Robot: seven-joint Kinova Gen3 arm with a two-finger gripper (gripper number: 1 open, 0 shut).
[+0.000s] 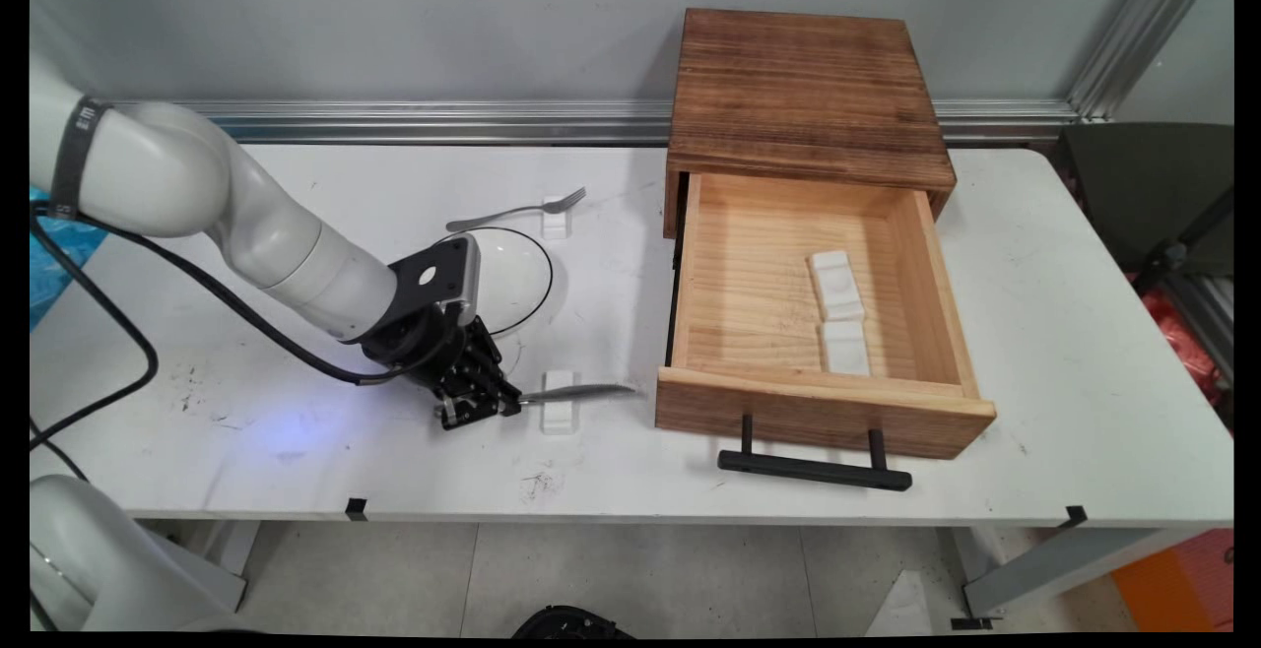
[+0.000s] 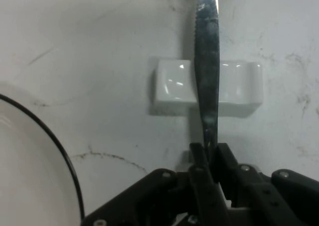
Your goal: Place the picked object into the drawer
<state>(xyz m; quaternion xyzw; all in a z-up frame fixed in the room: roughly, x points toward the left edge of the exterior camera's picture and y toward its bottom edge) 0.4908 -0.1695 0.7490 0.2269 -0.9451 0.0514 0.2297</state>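
The gripper [image 1: 500,402] is clamped tight on the handle of a knife [image 1: 581,392] — fingers [image 2: 198,159] nearly together. The blade lies across a white rest [image 1: 559,416] on the table [image 1: 1084,353], just beside the glass plate [image 1: 517,279].

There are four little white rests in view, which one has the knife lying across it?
The near rest on the table, beside the gripper, carries the knife. The far rest holds a fork, and two rests lie bare in the drawer.
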